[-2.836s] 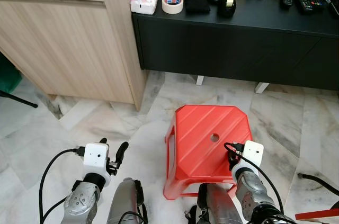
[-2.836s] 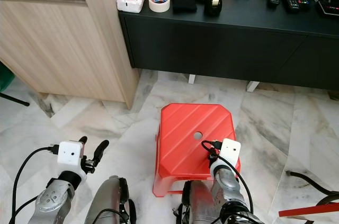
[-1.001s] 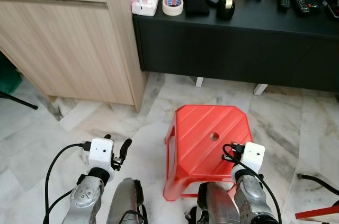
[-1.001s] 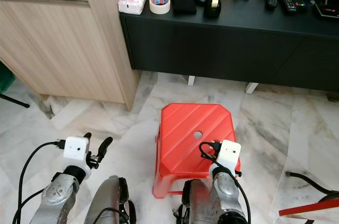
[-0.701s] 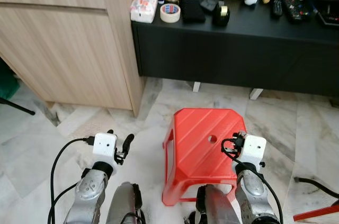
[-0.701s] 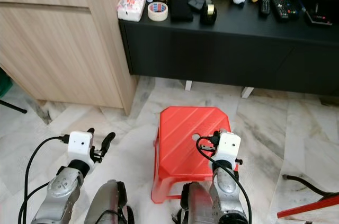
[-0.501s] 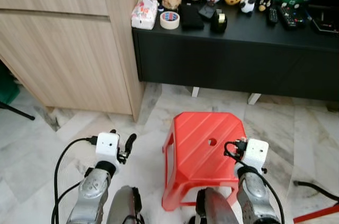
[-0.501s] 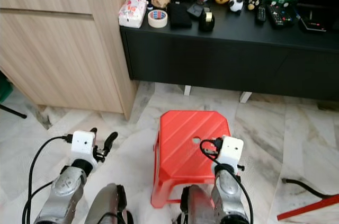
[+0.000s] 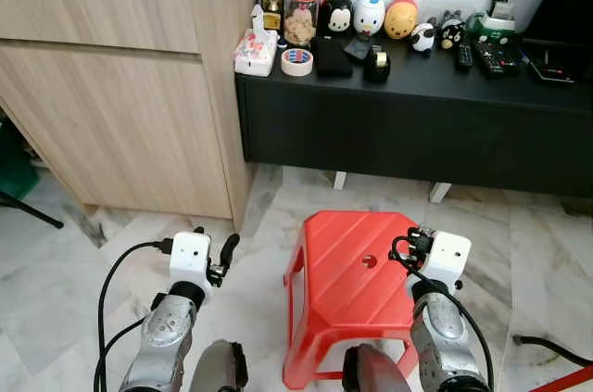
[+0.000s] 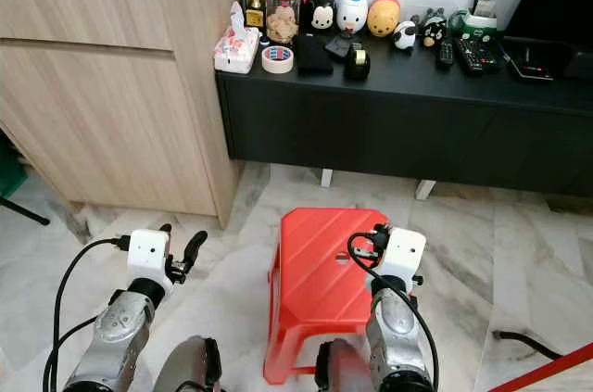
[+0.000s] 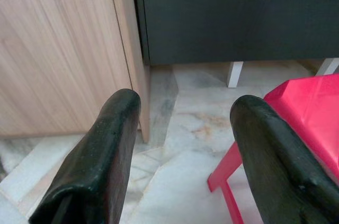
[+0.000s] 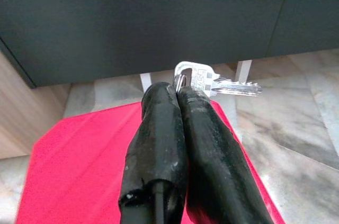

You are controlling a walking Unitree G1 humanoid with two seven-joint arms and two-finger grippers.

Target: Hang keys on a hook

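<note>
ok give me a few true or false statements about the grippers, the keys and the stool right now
1. The right gripper is shut on the keys. True.
2. The left gripper holds a roll of tape. False: its fingers are open and hold nothing.
3. The red stool stands on the marble floor between the arms. True.
4. The stool is blue. False: it is red.
5. The keys lie on the black cabinet. False: they are held over the stool.

Both silver arms low and forward, left hand spread wide, right hand pinched together on keys.
</note>
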